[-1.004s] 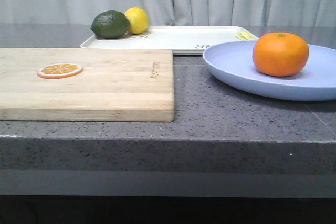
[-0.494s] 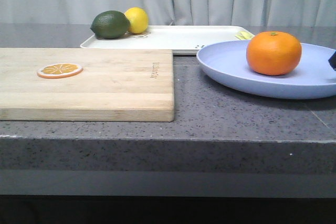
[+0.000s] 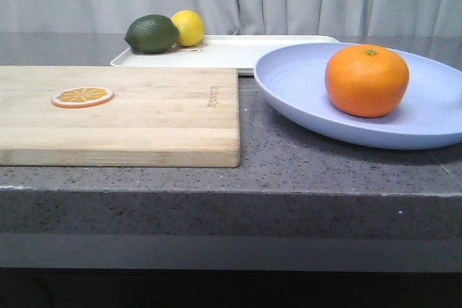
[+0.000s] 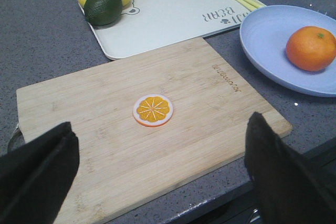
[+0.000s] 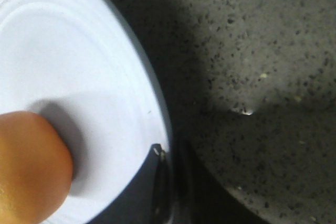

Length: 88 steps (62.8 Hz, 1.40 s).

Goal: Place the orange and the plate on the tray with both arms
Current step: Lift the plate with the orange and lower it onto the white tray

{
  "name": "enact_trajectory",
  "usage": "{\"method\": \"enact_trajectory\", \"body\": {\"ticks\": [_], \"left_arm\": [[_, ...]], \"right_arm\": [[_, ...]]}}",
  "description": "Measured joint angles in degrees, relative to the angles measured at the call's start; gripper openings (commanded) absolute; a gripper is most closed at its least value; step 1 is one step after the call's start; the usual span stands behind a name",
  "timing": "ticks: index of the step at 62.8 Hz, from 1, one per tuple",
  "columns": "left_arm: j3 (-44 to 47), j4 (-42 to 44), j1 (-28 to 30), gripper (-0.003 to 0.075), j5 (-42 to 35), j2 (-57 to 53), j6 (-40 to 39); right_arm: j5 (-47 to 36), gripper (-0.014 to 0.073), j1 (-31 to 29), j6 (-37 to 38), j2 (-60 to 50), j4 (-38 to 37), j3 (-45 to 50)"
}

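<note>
Left gripper [image 4: 157, 171] hovers spread wide above the cutting board [image 4: 131, 135], holding nothing. Right of the board, the plate [image 3: 303, 95] carries the orange [image 3: 367, 80], overlapping the tray [image 3: 238, 52] behind — right gripper [image 5: 168, 182] pinches the plate's rim.

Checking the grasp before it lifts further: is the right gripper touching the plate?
Touching. The right wrist view shows the right gripper with its jaws closed over the rim of the plate, no gap between; the orange sits on the plate.
</note>
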Motion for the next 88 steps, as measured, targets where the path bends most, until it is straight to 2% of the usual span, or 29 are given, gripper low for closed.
{"method": "enact_trajectory", "body": {"ticks": [43,53,61,77,88], "left_arm": [[0.00,0.00,0.00,0.0620,0.00,0.00,0.00],[0.00,0.00,0.00,0.0620,0.00,0.00,0.00],[0.00,0.00,0.00,0.0619,0.00,0.00,0.00],[0.00,0.00,0.00,0.0620,0.00,0.00,0.00],[0.00,-0.46,0.00,0.0620,0.00,0.00,0.00]], "right_arm": [[0.18,-0.0055,0.00,1.49,0.00,0.00,0.00],[0.45,-0.0055,0.11,6.88,0.00,-0.10,-1.05],[0.57,-0.0055,1.78,12.78,0.00,-3.59,-4.51],[0.46,-0.0055,8.92,28.24,0.69,-15.70,-14.17],[0.81,-0.0055,13.74,34.76,4.04,-16.87,-24.02]]}}
